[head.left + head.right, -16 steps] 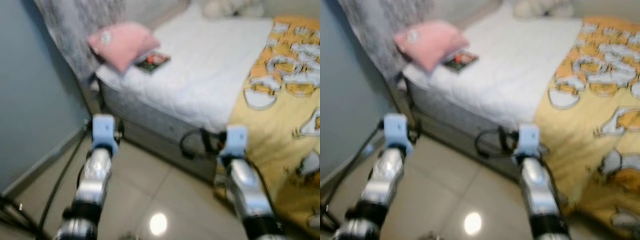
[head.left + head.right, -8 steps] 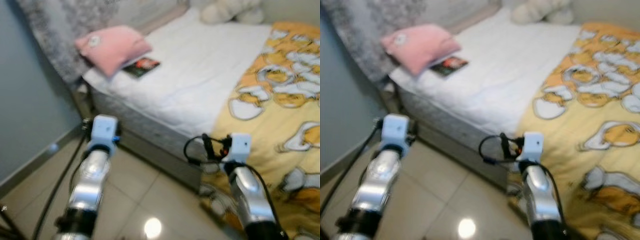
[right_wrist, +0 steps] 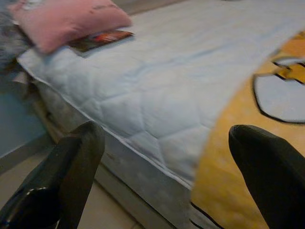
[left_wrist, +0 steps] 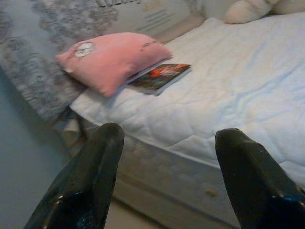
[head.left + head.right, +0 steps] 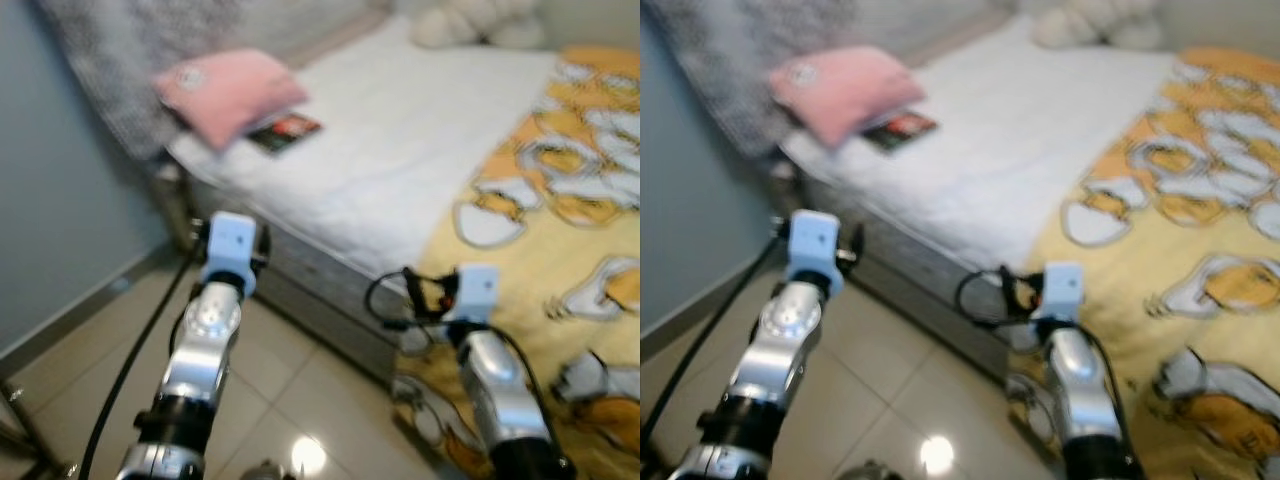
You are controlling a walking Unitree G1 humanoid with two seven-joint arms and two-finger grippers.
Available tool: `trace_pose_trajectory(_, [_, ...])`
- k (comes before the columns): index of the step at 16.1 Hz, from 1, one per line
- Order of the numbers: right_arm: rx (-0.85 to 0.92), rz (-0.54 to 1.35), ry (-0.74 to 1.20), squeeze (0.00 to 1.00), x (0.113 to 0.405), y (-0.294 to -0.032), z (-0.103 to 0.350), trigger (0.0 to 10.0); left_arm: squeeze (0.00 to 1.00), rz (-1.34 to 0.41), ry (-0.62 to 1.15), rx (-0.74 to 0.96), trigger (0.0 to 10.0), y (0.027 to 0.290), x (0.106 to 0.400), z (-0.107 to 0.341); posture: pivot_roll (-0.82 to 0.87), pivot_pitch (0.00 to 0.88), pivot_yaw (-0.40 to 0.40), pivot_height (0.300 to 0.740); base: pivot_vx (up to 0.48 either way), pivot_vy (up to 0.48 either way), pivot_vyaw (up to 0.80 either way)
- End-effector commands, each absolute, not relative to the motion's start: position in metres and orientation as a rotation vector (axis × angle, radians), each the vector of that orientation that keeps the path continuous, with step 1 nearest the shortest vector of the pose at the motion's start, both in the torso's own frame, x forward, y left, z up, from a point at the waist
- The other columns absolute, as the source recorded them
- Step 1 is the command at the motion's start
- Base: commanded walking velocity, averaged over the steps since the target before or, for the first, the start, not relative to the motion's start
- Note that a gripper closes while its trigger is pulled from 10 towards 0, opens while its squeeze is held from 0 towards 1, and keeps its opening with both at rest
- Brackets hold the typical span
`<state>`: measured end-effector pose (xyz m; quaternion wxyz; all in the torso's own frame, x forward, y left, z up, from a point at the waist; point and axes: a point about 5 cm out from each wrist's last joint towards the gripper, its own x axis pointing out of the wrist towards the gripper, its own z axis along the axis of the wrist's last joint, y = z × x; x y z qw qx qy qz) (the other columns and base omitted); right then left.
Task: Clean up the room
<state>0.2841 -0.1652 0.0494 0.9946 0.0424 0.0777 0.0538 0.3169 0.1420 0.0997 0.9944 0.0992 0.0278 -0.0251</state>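
A bed with a white quilted mattress cover (image 5: 400,130) stands ahead of me. A pink pillow (image 5: 228,88) lies at its near left corner, partly on a dark book (image 5: 285,130) with a red cover picture. A yellow blanket (image 5: 560,190) with a white cartoon print hangs over the right side down to the floor. A cream plush toy (image 5: 480,22) sits at the far end. My left gripper (image 4: 164,191) is open, held low in front of the bed's side. My right gripper (image 3: 164,176) is open too, near the blanket's edge. Neither holds anything.
A grey-blue wall (image 5: 60,220) with a skirting board runs along the left. A grey patterned curtain or headboard (image 5: 120,60) stands behind the pillow. Shiny beige floor tiles (image 5: 300,400) lie between me and the bed. A black cable (image 5: 120,370) hangs by my left arm.
The view has shifted a little as I move closer to the bed. My left arm has swung rightward and nearer to the bed's side. The things on the bed stay put.
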Motion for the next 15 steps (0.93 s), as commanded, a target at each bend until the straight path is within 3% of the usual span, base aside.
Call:
trace_pose_trajectory(1, [0.102, 0.100, 0.147, 0.00, 0.286, -0.163, 0.051, 10.0, 0.00, -0.055, 0.074, 0.232, 10.0, 0.143, 0.321, 0.100, 0.03, 0.000, 0.047, 0.740, 0.000, 0.000, 0.57])
trace_pose_trajectory(8, [0.115, 0.122, 0.159, 0.00, 0.286, -0.166, 0.048, 10.0, 0.00, -0.122, 0.066, 0.256, 10.0, 0.137, 0.318, 0.101, 0.03, 0.000, 0.049, 0.740, 0.000, 0.000, 0.52])
trace_pose_trajectory(11, [0.114, 0.153, 0.156, 0.00, 0.286, -0.162, 0.049, 10.0, 0.00, -0.033, 0.073, 0.166, 10.0, 0.144, 0.320, 0.103, 0.03, 0.000, 0.048, 0.740, 0.480, 0.000, 0.47])
trace_pose_trajectory(15, [0.105, 0.152, 0.166, 0.00, 0.285, -0.166, 0.047, 10.0, 0.00, -0.007, 0.097, 0.170, 10.0, 0.148, 0.320, 0.098, 0.03, 0.000, 0.053, 0.740, 0.480, 0.000, 0.46])
